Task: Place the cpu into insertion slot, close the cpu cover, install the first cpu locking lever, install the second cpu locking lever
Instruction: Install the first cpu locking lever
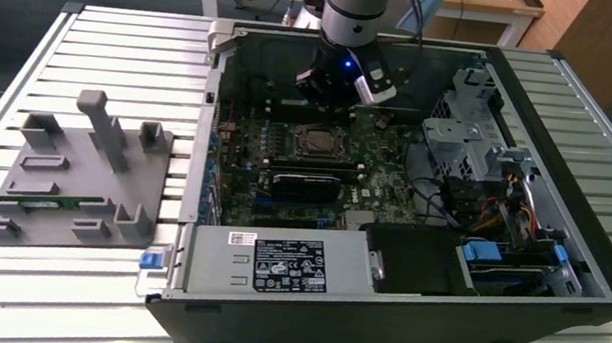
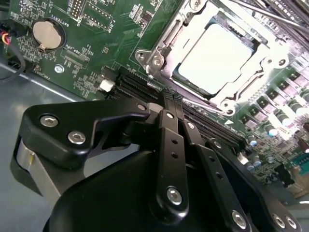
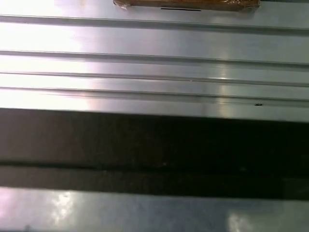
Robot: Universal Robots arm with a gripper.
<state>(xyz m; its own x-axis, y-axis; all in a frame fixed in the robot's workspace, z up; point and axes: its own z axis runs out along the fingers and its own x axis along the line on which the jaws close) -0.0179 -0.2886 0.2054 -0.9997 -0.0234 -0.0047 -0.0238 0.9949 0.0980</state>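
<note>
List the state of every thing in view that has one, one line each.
Small flat grey square cpu: seated in the square black insertion slot.
Thin silvery frame cpu cover: lowered around the cpu.
Black gripper: shut, holding nothing.
Black computer case: lying flat, side open.
Round silver coin battery: seated in its holder.

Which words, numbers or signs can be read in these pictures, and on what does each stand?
White label on the grey power supply box: print and symbols too small to read.
White lettering on the green motherboard around the coin battery: too small and tilted to read surely.
No text can be quoted.
</note>
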